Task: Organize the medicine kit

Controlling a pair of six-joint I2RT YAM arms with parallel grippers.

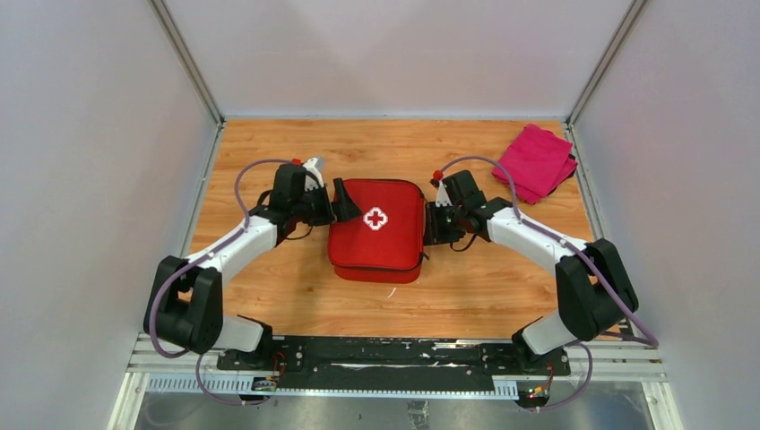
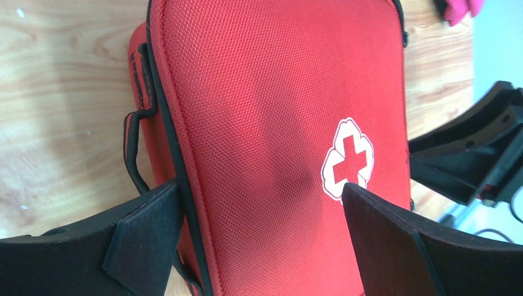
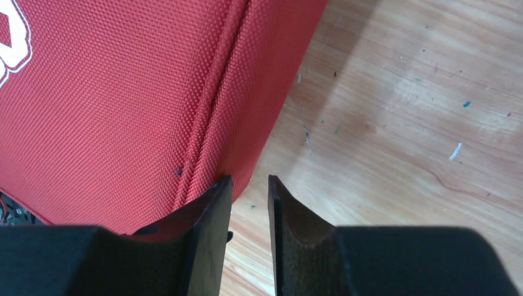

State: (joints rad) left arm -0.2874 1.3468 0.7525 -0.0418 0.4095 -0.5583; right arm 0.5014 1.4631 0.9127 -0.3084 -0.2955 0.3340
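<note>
The left gripper spreads its jaws wide across the closed medicine kit, gripping nothing. The right gripper, jaws nearly closed and empty, touches the kit's right edge.

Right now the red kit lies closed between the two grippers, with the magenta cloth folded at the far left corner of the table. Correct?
Not quite: the magenta cloth sits at the far right corner, as the top external view shows. The medicine kit does lie closed between the left gripper and right gripper.

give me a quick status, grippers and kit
Left gripper open, straddling the medicine kit lid edge. Right gripper nearly shut, empty, at kit's right side. Kit closed. Magenta cloth far off, nothing blocking.
</note>
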